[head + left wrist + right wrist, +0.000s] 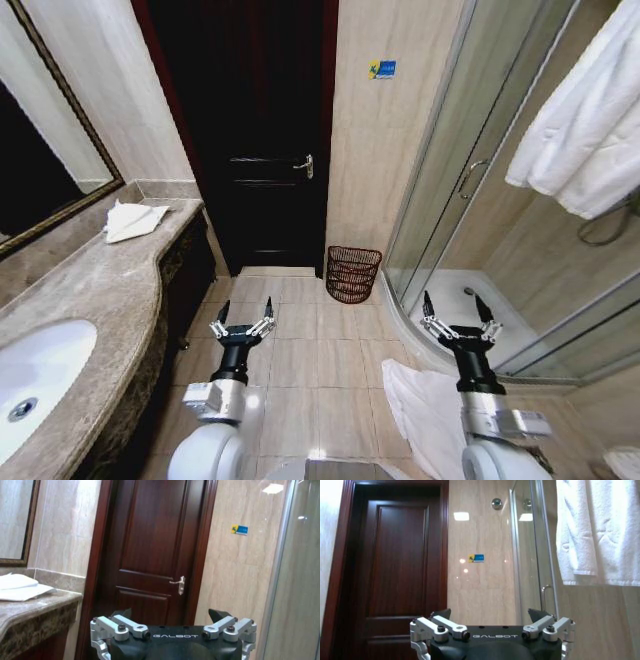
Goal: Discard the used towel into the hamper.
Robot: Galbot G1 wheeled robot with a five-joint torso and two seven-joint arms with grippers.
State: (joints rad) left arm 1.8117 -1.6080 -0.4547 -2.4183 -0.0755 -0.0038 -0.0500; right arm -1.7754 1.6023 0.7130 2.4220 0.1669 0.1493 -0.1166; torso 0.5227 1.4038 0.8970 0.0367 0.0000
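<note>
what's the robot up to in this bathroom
Nothing is being handled yet. The left tool and right tool are both open and empty, held out low over the tiled floor. The hamper stands ahead against the wall, between the dark door and the glass shower. A white towel lies on the floor by the right arm, another hangs on the shower, and a folded one rests on the marble counter.
</note>
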